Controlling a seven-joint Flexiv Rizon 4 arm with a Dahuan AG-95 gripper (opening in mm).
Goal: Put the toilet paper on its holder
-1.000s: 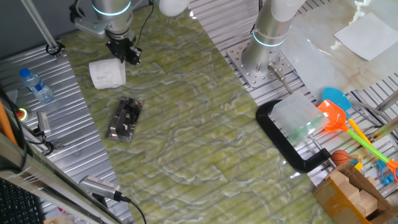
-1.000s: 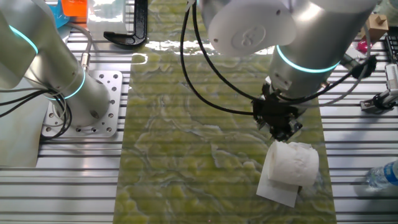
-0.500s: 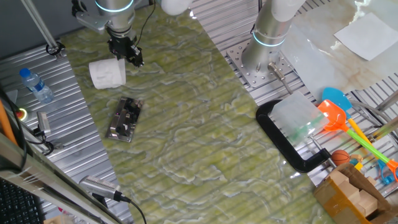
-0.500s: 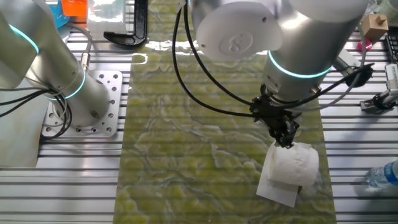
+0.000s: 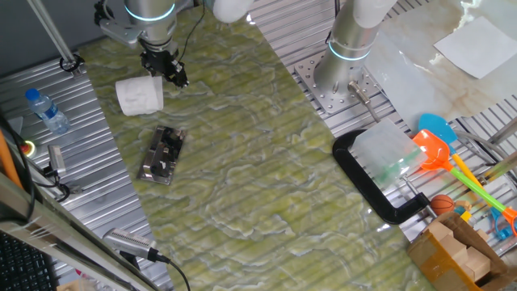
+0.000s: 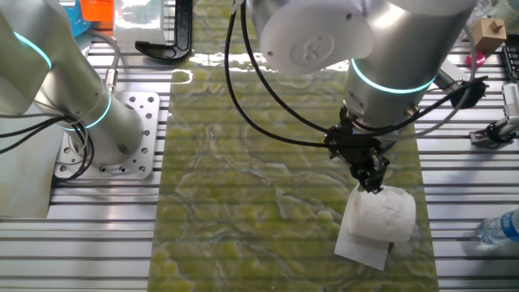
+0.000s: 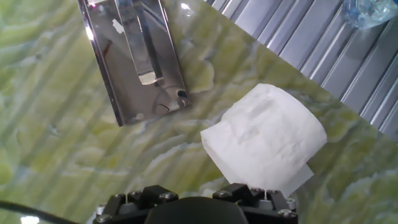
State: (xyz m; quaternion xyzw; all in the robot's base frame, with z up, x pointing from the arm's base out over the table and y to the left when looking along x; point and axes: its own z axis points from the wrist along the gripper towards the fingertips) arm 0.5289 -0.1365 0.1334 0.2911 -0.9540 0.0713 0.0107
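The toilet paper (image 5: 139,94) is a white roll lying on its side on the green mat, with a loose flap under it (image 6: 379,216) (image 7: 268,138). The holder (image 5: 163,153), a shiny metal plate with a dark bar down its middle, lies flat a short way in front of the roll (image 7: 135,55). It is out of the other fixed view. My gripper (image 5: 166,68) (image 6: 371,172) hangs just above and beside the roll, not touching it. In the hand view only the two finger blocks (image 7: 252,194) show, spread apart with nothing between them (image 7: 196,198).
A water bottle (image 5: 44,109) (image 6: 499,229) stands on the ribbed metal beside the roll. A second arm's base (image 5: 347,48) and a big black clamp (image 5: 371,182) sit across the mat. Toys and boxes (image 5: 452,202) crowd the far corner.
My gripper has stayed almost where it was. The roll and the holder have stayed where they were.
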